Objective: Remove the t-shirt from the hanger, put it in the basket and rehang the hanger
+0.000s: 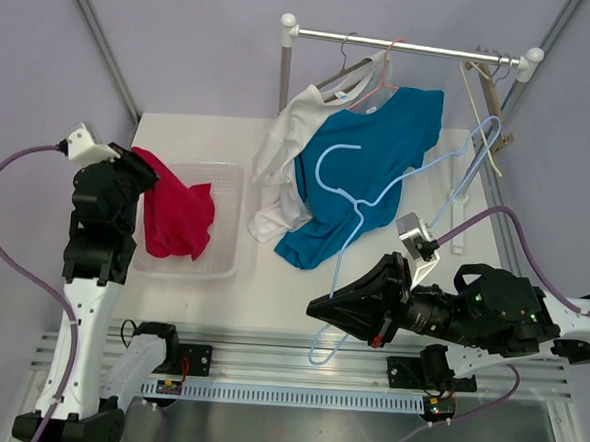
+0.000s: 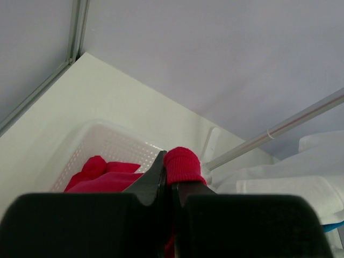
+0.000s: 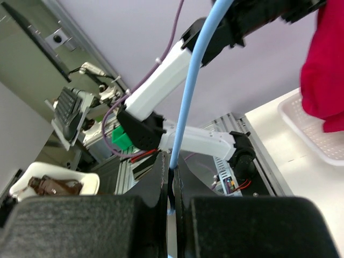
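Note:
The red t-shirt (image 1: 180, 219) hangs from my left gripper (image 1: 150, 172) and drapes into the white basket (image 1: 222, 267). The left wrist view shows the gripper (image 2: 171, 177) shut on a fold of red cloth (image 2: 183, 164). My right gripper (image 1: 320, 311) is shut on the lower end of a bare light-blue hanger (image 1: 361, 210). The hanger reaches from near the front rail up across the table. The right wrist view shows the hanger's bar (image 3: 188, 97) pinched in the gripper (image 3: 173, 172). The red t-shirt (image 3: 325, 70) is apart from the hanger.
A clothes rail (image 1: 416, 48) stands at the back with a blue t-shirt (image 1: 380, 146) and a white shirt (image 1: 284, 150) on hangers, their hems on the table. More bare hangers (image 1: 483, 92) hang at the rail's right end. The basket (image 2: 107, 142) sits at the table's left.

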Available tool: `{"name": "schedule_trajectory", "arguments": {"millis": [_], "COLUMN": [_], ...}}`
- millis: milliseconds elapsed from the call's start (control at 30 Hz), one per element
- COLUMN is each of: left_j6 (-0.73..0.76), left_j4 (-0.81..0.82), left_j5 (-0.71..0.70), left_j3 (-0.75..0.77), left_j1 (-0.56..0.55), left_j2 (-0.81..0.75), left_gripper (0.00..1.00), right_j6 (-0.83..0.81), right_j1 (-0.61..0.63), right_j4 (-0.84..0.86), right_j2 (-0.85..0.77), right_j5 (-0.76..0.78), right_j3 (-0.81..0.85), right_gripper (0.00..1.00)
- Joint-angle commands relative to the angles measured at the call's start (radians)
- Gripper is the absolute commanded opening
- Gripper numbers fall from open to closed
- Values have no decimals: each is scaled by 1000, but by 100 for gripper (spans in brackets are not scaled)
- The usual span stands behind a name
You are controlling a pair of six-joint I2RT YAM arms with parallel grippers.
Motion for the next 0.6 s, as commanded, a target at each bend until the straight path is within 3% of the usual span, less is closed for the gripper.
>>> {"name": "schedule_trajectory", "arguments": {"millis": [0, 100, 133, 200, 233, 333, 400, 433, 500, 567], "left_j6": [-29, -76, -84, -90, -89, -84, -92, -95, -90, -74], "left_j4": [41, 42, 42, 56, 56, 57, 62, 65, 62, 56], "left_j5": [-28, 69, 81, 101, 104, 149, 222, 261, 323, 348], "left_j3": [-74, -148, -152, -145, -137, -105, -97, -97, -97, -102], "left_j1": [7, 7, 7, 7, 7, 7, 7, 7, 5, 3], "left_j2": [-37, -9, -2, 9, 9, -1, -37, -49, -81, -142], "left_gripper": [16, 49, 53, 65, 78, 99, 99, 99, 99, 99], "right_j6": [-7, -22, -24, 4, 21, 64, 84, 97, 157, 195], "right_j1": [1, -10, -20, -112, -152, -301, -420, -479, -645, -709], "right_j4": [13, 10, 15, 9, 9, 12, 26, 38, 87, 105], "right_j2": [-24, -47, -54, -61, -58, -3, 38, 51, 95, 126], "right_j5": [100, 158, 167, 114, 77, -109, -196, -354, -527, -709], "right_j3": [-18, -35, -42, -59, -67, -73, -72, -72, -69, -50], "right_gripper": [0, 0, 0, 0, 0, 0, 0, 0, 0, 0]}}
